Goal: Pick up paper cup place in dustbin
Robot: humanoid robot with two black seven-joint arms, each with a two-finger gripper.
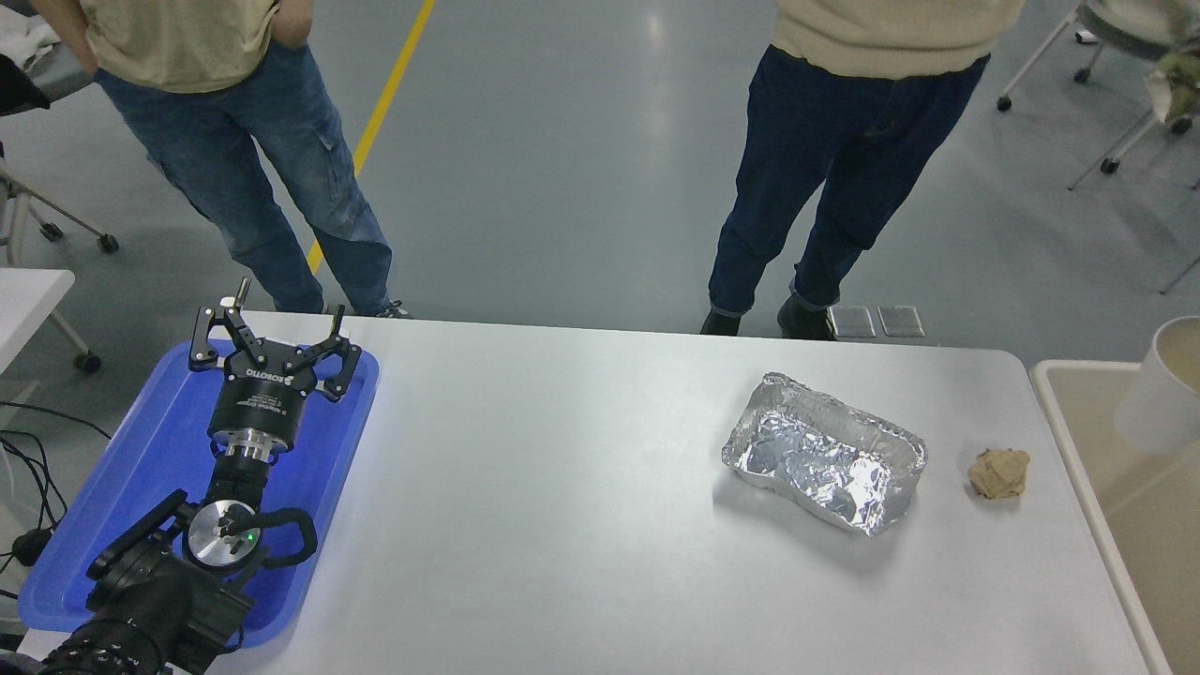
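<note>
The white paper cup (1161, 386) hangs in the air at the picture's right edge, above the beige dustbin (1078, 450) that stands off the table's right end. The cup's rim is cut off by the picture edge. My right gripper is out of view past that edge, so what holds the cup does not show. My left gripper (272, 326) is parked open and empty over the blue tray (141, 469) at the lower left.
A crinkled foil tray (823, 454) lies on the table's right half. A crumpled brown paper ball (999, 472) lies beside it near the dustbin's rim. Two people stand at the far side of the table.
</note>
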